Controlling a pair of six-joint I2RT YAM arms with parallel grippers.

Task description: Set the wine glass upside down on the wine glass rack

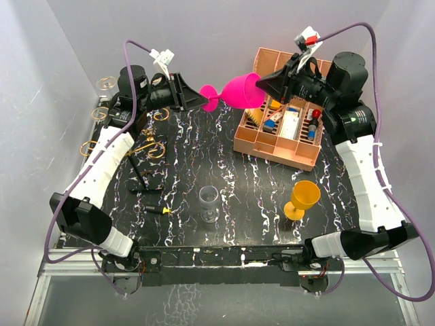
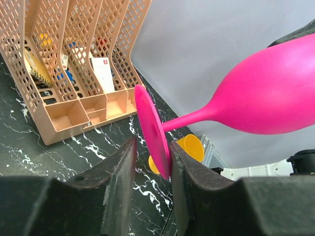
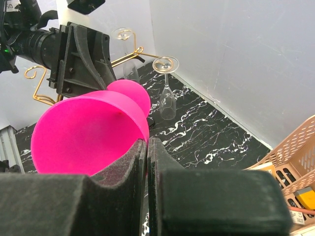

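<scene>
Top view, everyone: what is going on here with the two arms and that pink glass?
The bright pink wine glass lies sideways in mid-air, over the far part of the table. The right tool is shut on the rim of its bowl. The left tool has its fingers either side of the glass's flat foot, with a gap showing on one side. The thin gold wire rack stands at the left, and the pink glass is not on it yet.

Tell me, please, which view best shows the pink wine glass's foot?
The left wrist view: the pink wine glass's foot sits close and edge-on between the left gripper's fingers. The top view shows it small; the right wrist view, only part of it behind the bowl.
</scene>
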